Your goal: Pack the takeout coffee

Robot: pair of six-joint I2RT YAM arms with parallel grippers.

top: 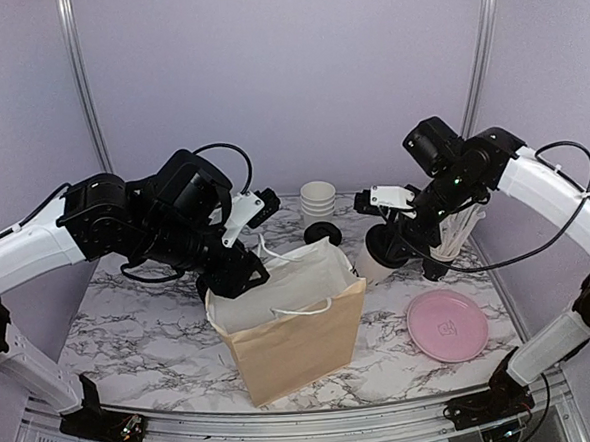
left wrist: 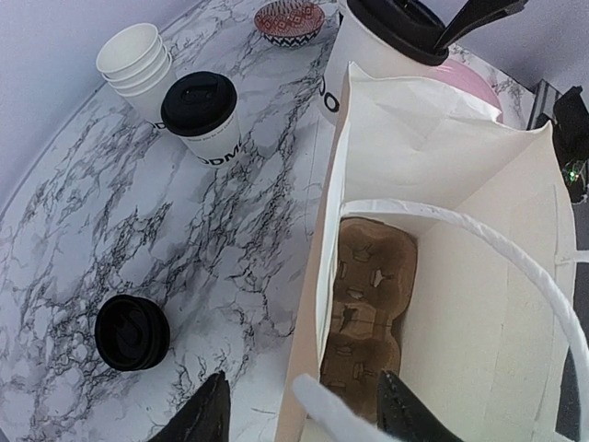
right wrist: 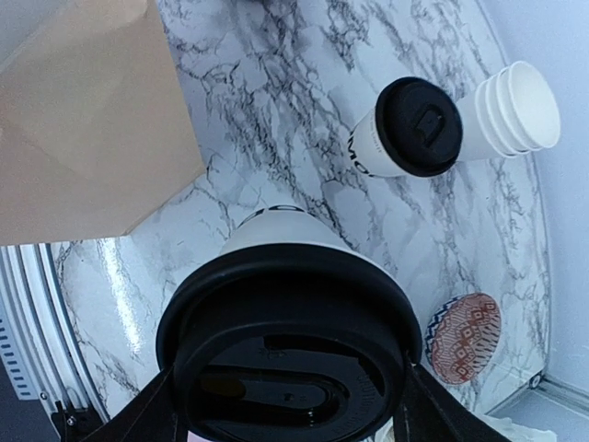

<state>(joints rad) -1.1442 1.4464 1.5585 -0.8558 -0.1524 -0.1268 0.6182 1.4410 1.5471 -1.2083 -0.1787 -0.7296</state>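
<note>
Left gripper [left wrist: 299, 376]: jaws apart, one finger on each side of the left wall of the bag at its rim. I cannot tell whether they touch the paper.
Right gripper [right wrist: 290, 371]: closed on the takeout coffee [right wrist: 290, 345], with a finger on each side of its black lid.
Takeout coffee: held tilted just right of the bag, outside it and near the top edge. Its base is clear of the table.
Paper bag [top: 298, 346]: brown with a white lining, standing open at mid-table. One white handle loops across the mouth.
Cup carrier [left wrist: 368, 304]: brown pulp, lying flat on the bag floor.
Second lidded cup [left wrist: 202, 115]: upright on the marble tabletop [top: 131, 321], just beside the stack of white cups [left wrist: 136, 60].
Loose black lids [left wrist: 132, 331]: stacked on the table left of the bag, well apart from the cups.
Patterned dish [left wrist: 289, 20]: small, at the far edge of the table.
Pink plate [top: 447, 327]: right of the bag.
</note>
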